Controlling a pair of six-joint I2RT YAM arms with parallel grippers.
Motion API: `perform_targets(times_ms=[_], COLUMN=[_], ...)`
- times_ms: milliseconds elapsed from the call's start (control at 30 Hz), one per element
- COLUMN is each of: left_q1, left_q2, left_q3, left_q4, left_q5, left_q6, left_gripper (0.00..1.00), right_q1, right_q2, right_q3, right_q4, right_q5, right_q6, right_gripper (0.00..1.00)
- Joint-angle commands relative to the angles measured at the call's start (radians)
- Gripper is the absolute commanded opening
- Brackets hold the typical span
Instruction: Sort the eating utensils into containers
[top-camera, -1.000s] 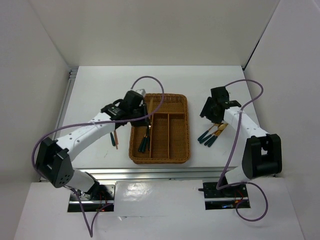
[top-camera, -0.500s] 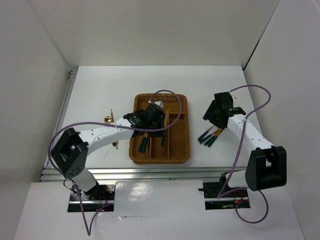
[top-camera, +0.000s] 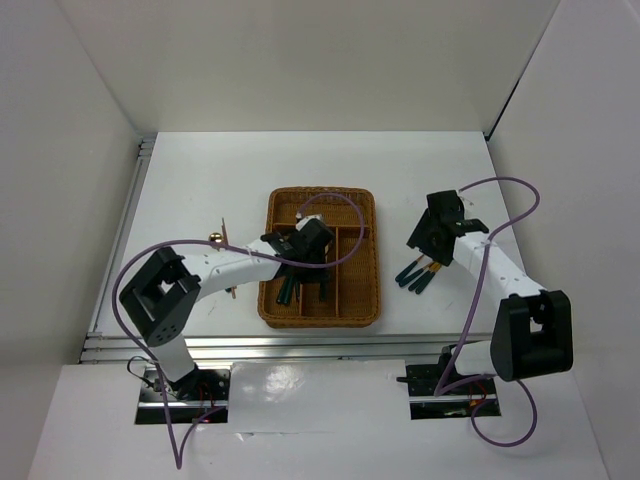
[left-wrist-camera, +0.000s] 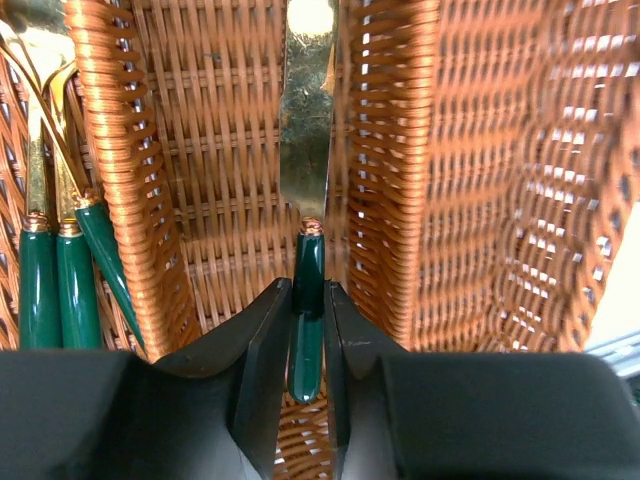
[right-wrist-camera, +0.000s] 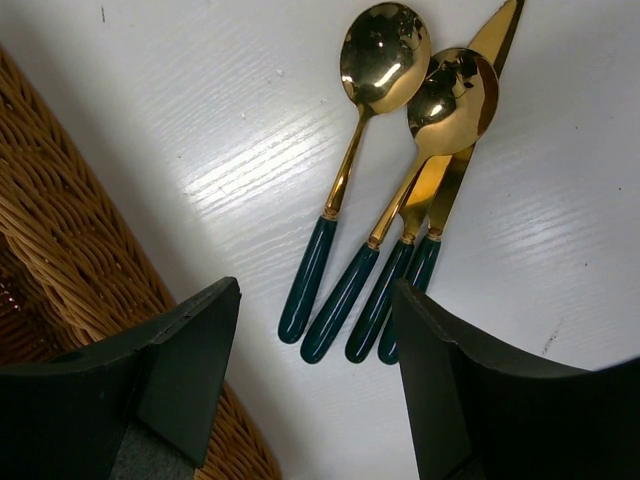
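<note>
A white table (top-camera: 180, 180) stands between white walls. From above, the tray (top-camera: 372, 290) lies in the middle of it. The left gripper (top-camera: 313, 244) is low over the slots. The right gripper (top-camera: 427, 232) hangs above a cluster (top-camera: 418, 273) of utensils on the table, just right of the tray. Left of the tray some small pieces (top-camera: 217, 237) lie beside the left arm, too small to name.

In the left wrist view the fingers (left-wrist-camera: 262, 345) are narrow and pinch the green handle of one utensil (left-wrist-camera: 306, 180). Its gold head lies along a slot between two wicker walls. The next slot holds three green-handled ones (left-wrist-camera: 45, 290).

In the right wrist view the fingers (right-wrist-camera: 190, 350) are wide and hold nothing. Under them lie two spoons (right-wrist-camera: 385, 45) and two more gold pieces, one probably a knife (right-wrist-camera: 495, 30).

The sorting seems about half done. Several utensils sit in the tray and one is being placed. Four on the right and those on the left wait.
</note>
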Motion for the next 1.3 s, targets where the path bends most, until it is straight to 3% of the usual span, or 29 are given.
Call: perform_targets(times_ms=[0,100,333,467,700,800,1267], left_q1=[-0.004,-0.004,-0.004,-0.004,0.120,0.189,0.317], left_q2=[0.032,0.032,0.000,-0.086,-0.261,-0.322,-0.345], left_q3=[0.021,0.021,0.056,0.103,0.087,0.041,-0.041], left_q4=[-0.005,-0.005,-0.069,-0.126,-0.141,-0.141,-0.097], left_q5=[-0.021,-0.021,-0.041,-0.084,-0.054,-0.032,0.051], left_q6=[-0.015,-0.006,0.014,0.063,0.121,0.130,0.180], left_gripper=[0.33,0.38,0.67,0.75,0.79,0.79,0.79], right_q1=[-0.006,-0.006,-0.006,-0.006,-0.006,-0.016,-0.016], right_q2=[0.008,0.008,-0.019,-0.030,-0.050,-0.050,-0.107], right_q3=[-0.005,-0.005,-0.023,-0.034,-0.099,-0.109,-0.138], right_q4=[0.019,0.019,-0.001,-0.024,-0.051,-0.076,-0.197], right_q5=[0.026,0.026,0.026,0.026,-0.019,-0.019,-0.009], right_q6=[0.018,0.018,0.027,0.047,0.105,0.137,0.275], right_gripper=[0.70,0.68,0.68,0.68,0.68,0.63,0.52])
